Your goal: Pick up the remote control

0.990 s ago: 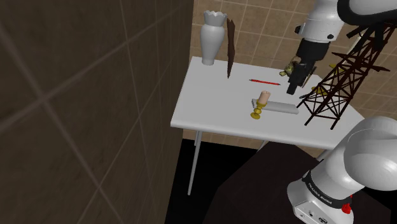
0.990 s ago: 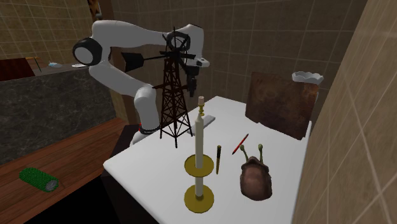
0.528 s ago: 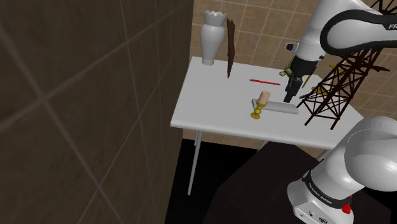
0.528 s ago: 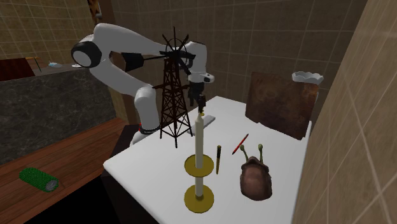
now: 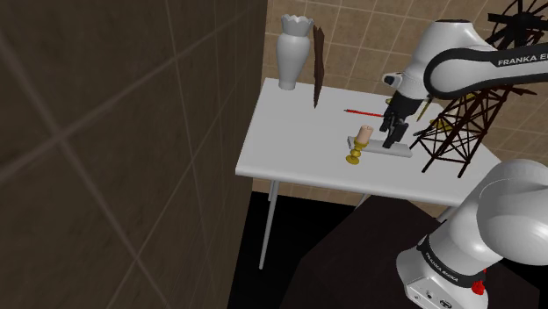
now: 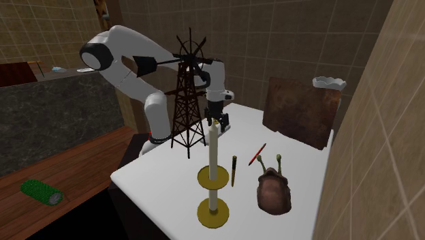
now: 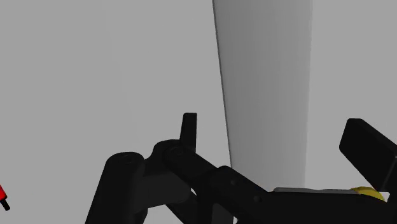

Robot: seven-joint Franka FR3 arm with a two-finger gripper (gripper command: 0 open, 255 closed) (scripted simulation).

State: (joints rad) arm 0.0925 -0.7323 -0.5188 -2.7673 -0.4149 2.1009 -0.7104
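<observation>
On my wrist feed the claw is open. Its two black fingers stand well apart, and the remote control, drawn as a long plain grey slab, runs between them. A strip of bare counter shows on each side between finger and slab, so I read it as straddled but not gripped. From the shoulder view the remote lies flat on the white counter. It sits between a gold candle holder carrying a pale candle on that view's left and the foot of a dark lattice windmill tower on its right. The claw hangs low over the slab, with the white arm curving down to it from the upper right. A red pen lies near the remote on the side toward the tiled wall. At the counter's far corner, on the shoulder view's left, a white vase stands beside a thin brown board. In the second exterior view the tall candle partly covers the claw. A brown pencil lies just beside the holder's base, and a brown snail-like figure with green stalks sits near it. A green roller lies on the wooden floor, well apart from the counter.
</observation>
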